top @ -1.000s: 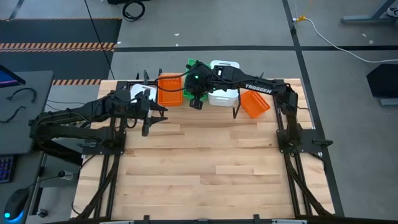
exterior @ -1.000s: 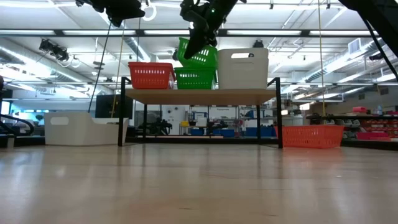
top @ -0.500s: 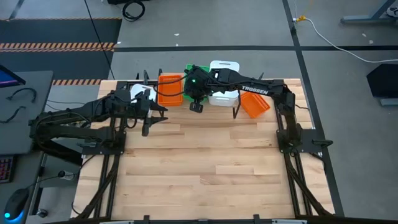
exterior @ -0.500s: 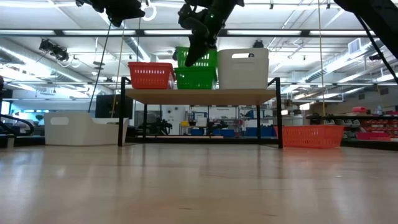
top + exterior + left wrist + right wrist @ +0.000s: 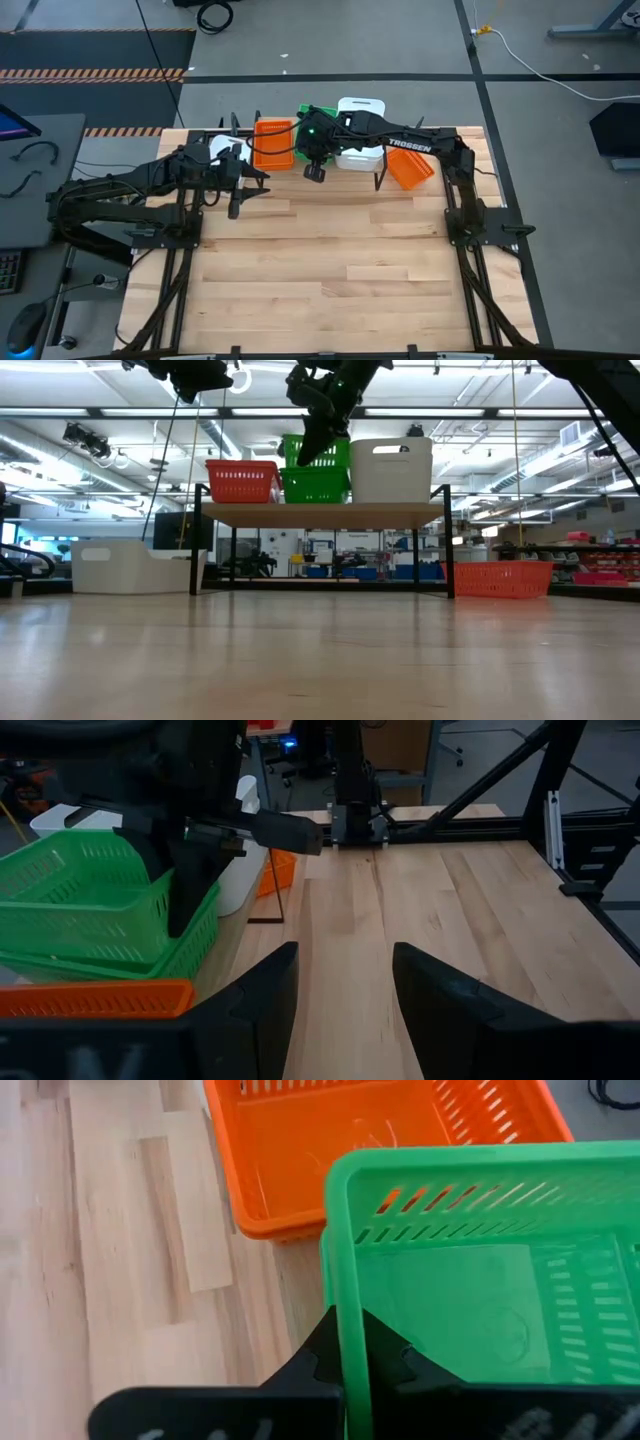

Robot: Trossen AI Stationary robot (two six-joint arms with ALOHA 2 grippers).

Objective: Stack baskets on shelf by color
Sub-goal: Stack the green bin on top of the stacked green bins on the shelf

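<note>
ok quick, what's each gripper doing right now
left gripper: open, holding nothing.
right gripper: shut on the rim of the upper green basket at the shelf.

Bare tabletop in front open, shelf crowded with baskets

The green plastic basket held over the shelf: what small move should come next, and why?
Probably release it now. The right tool is shut on the rim of the upper green plastic basket, which already sits partly nested in the green basket on the wooden shelf.
</note>
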